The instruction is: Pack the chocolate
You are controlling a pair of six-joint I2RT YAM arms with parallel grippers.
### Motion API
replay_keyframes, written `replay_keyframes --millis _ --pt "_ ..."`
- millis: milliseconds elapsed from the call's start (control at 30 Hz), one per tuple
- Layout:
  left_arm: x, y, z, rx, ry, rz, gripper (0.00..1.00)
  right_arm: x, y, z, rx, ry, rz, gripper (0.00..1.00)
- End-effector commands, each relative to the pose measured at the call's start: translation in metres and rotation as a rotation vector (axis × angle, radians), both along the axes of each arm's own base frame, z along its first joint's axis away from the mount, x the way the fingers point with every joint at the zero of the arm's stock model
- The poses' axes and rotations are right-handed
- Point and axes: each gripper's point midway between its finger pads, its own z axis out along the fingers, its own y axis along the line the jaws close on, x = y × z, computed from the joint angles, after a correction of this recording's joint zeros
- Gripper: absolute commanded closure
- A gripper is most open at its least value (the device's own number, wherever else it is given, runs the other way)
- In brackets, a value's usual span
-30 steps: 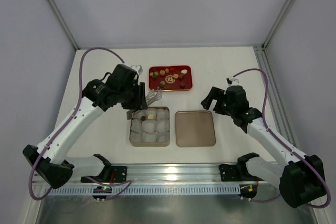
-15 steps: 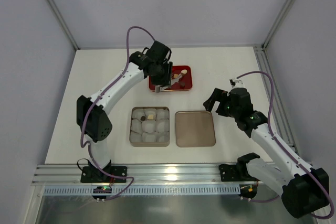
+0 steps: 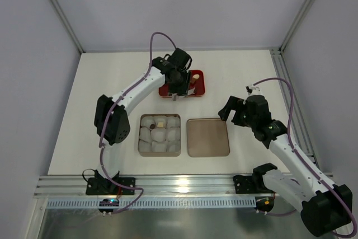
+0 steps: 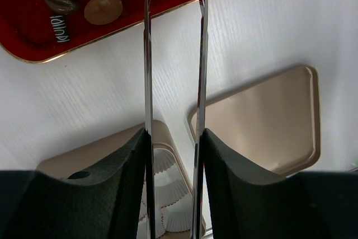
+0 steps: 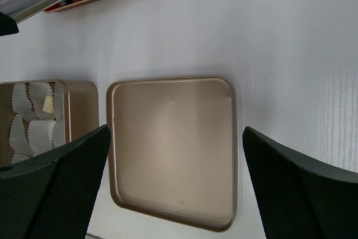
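Note:
Several chocolates (image 3: 194, 76) lie on a red tray (image 3: 199, 92) at the far middle; cream, dark and tan pieces (image 4: 103, 8) show in the left wrist view. A gold tin (image 3: 139, 135) lined with white paper cups holds a dark piece (image 3: 151, 122) and a tan piece (image 3: 160, 122) in its far row. My left gripper (image 3: 179, 85) is shut on metal tongs (image 4: 147, 54), whose tips reach over the tray's near edge (image 4: 33, 48). My right gripper (image 3: 232, 110) is open and empty above the tin's lid (image 5: 173, 144).
The gold lid (image 3: 207, 137) lies flat, inside up, right of the tin. The tray sits just beyond both. White enclosure walls and a metal rail (image 3: 293, 116) bound the table.
My left arm has swung from over the tin's far row out to the red tray, carrying the tongs. The right arm has shifted only slightly.

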Motion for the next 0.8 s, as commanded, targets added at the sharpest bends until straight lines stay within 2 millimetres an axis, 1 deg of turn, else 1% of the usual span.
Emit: replay_keyframes --millis 0,67,167,200,233,333,567,767 --pt "0.015 -0.017 0.015 -0.035 -0.082 -0.033 0.57 0.008 -0.002 0.027 0.003 -0.079 -0.010 0.00" --pt "0.016 -0.019 0.011 -0.026 -0.078 -0.037 0.57 0.008 -0.002 0.026 0.001 -0.077 -0.009 0.00" --pt "0.017 -0.023 0.011 -0.016 -0.081 -0.044 0.57 0.008 -0.002 0.026 0.001 -0.078 -0.009 0.00" --pt "0.017 -0.024 0.005 -0.007 -0.073 -0.046 0.57 0.008 -0.002 0.026 0.000 -0.077 -0.009 0.00" --pt "0.021 -0.021 0.007 0.010 -0.088 -0.034 0.57 0.008 -0.002 0.025 0.000 -0.075 -0.009 0.00" --pt "0.022 -0.021 0.003 0.026 -0.087 -0.033 0.57 0.008 -0.002 0.025 -0.002 -0.074 -0.008 0.00" --pt "0.019 -0.018 0.002 0.045 -0.086 -0.029 0.59 0.008 -0.002 0.023 -0.001 -0.072 -0.009 0.00" --pt "0.019 -0.017 0.005 0.054 -0.093 -0.033 0.68 0.007 -0.002 0.020 -0.002 -0.066 -0.010 0.00"
